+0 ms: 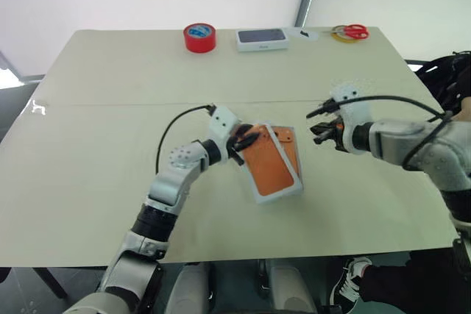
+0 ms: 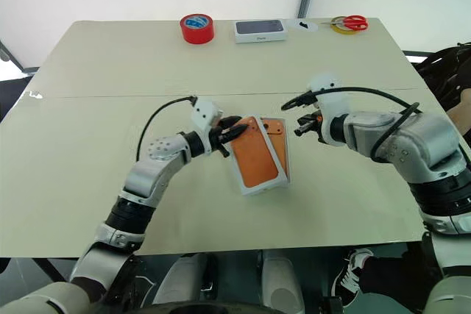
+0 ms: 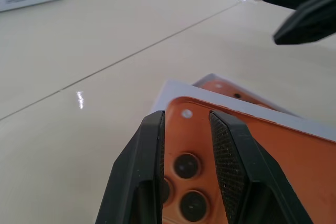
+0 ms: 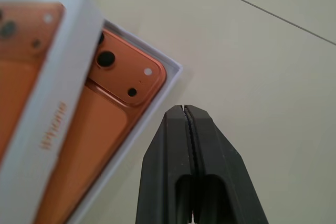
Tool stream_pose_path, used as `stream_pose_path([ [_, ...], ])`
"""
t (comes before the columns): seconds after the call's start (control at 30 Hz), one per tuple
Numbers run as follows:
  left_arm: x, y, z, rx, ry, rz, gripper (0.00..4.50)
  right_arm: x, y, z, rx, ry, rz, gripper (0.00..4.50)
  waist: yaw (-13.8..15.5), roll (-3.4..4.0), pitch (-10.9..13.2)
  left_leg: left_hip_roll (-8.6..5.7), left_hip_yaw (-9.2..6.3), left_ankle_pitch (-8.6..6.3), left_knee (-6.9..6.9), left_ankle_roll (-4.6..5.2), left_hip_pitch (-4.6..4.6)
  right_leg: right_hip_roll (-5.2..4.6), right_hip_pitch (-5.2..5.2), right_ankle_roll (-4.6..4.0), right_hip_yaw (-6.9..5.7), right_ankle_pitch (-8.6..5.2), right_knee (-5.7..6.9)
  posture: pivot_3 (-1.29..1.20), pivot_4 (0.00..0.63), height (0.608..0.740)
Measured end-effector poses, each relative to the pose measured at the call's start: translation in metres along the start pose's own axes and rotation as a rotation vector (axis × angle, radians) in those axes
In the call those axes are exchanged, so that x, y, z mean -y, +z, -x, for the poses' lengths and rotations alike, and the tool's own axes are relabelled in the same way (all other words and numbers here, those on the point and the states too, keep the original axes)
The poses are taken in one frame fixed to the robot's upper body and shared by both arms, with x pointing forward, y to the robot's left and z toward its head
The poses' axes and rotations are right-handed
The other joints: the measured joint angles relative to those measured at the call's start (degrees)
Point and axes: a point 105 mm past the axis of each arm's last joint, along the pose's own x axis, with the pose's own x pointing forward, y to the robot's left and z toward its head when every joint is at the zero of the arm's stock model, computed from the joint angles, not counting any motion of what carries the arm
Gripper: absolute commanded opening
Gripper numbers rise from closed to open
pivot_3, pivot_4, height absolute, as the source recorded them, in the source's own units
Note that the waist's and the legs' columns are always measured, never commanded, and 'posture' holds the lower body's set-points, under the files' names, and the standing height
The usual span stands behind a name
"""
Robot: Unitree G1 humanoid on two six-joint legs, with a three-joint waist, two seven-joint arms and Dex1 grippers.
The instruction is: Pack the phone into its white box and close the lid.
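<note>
The lid (image 1: 268, 170), white with an orange phone picture on top, is tilted over the white box (image 4: 173, 70) at the middle of the table. My left gripper (image 1: 246, 140) is shut on the lid's far-left end, and its fingers (image 3: 152, 171) straddle that edge. Under the raised lid the phone (image 4: 126, 77) lies in the box, orange, with its camera cluster showing at the uncovered end. To the right of the box hangs my right gripper (image 1: 318, 134), shut and empty, its fingertips (image 4: 185, 109) just off the box's corner.
At the table's far edge stand a red tape roll (image 1: 199, 37), a white box with a dark picture (image 1: 262, 38), and red scissors on a yellow tape ring (image 1: 350, 32). A person's shoe (image 1: 349, 277) shows below the near right edge.
</note>
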Motion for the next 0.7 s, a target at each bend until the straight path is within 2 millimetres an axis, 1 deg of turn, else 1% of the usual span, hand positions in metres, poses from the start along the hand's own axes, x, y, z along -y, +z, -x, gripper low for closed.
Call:
stream_pose_path([
  [0.1, -0.007, 0.002, 0.019, -0.049, -0.019, 0.019, 1.38, -0.005, -0.009, -0.004, -0.021, 0.023, 0.066, 0.03, -0.05, 0.00, 0.00, -0.01, 0.01, 0.00, 0.00, 0.00, -0.01, -0.01, -0.01, 0.00, 0.01, 0.00, 0.00, 0.00, 0.150, 0.736],
  [0.17, -0.007, -0.002, 0.033, -0.098, -0.053, 0.031, 1.38, -0.009, -0.013, -0.004, -0.030, 0.041, 0.096, 0.03, -0.02, 0.00, 0.00, -0.02, 0.01, 0.00, 0.00, 0.00, -0.01, -0.03, -0.01, 0.00, 0.01, 0.00, 0.00, 0.00, 0.150, 0.736],
  [0.27, 0.002, -0.014, 0.051, -0.177, -0.135, 0.051, 1.38, -0.014, -0.012, -0.004, -0.025, 0.066, 0.126, 0.03, 0.00, 0.00, 0.00, -0.03, 0.01, 0.00, 0.01, -0.01, 0.00, -0.04, -0.02, -0.20, 0.01, -0.11, 0.00, 0.00, 0.150, 0.736],
  [0.33, 0.011, -0.023, 0.057, -0.240, -0.195, 0.038, 1.38, -0.019, -0.010, -0.004, -0.014, 0.087, 0.144, 0.03, 0.18, 0.00, 0.00, -0.05, 0.00, 0.00, 0.01, -0.01, 0.00, -0.05, -0.01, -0.21, 0.00, -0.12, 0.01, 0.00, 0.150, 0.736],
  [0.47, 0.027, -0.037, 0.054, -0.317, -0.266, 0.003, 1.38, -0.026, -0.007, -0.005, -0.001, 0.117, 0.170, 0.03, 0.80, -0.01, 0.01, -0.09, 0.02, 0.00, 0.04, -0.01, -0.01, -0.08, 0.00, -0.23, 0.02, -0.13, -0.01, 0.00, 0.150, 0.736],
  [0.53, 0.032, -0.045, 0.050, -0.352, -0.276, -0.017, 1.38, -0.026, -0.007, -0.005, -0.001, 0.120, 0.184, 0.03, 1.14, -0.01, 0.01, -0.09, 0.01, 0.00, 0.04, -0.01, -0.01, -0.07, 0.00, -0.23, 0.02, -0.13, -0.01, 0.00, 0.150, 0.736],
  [0.6, 0.029, -0.049, 0.040, -0.359, -0.250, -0.046, 1.38, -0.027, -0.007, -0.005, -0.004, 0.125, 0.195, 0.03, 1.45, -0.01, 0.01, -0.09, -0.01, 0.01, 0.05, -0.02, -0.01, -0.07, 0.01, -0.23, 0.00, -0.12, 0.01, 0.00, 0.150, 0.736],
  [0.7, 0.029, -0.047, 0.020, -0.332, -0.203, -0.095, 1.38, -0.036, -0.009, -0.006, -0.002, 0.155, 0.214, 0.03, 1.40, -0.01, 0.00, -0.10, 0.00, 0.01, 0.09, -0.02, 0.00, -0.09, 0.06, -0.23, 0.00, -0.12, -0.01, 0.00, 0.150, 0.736],
])
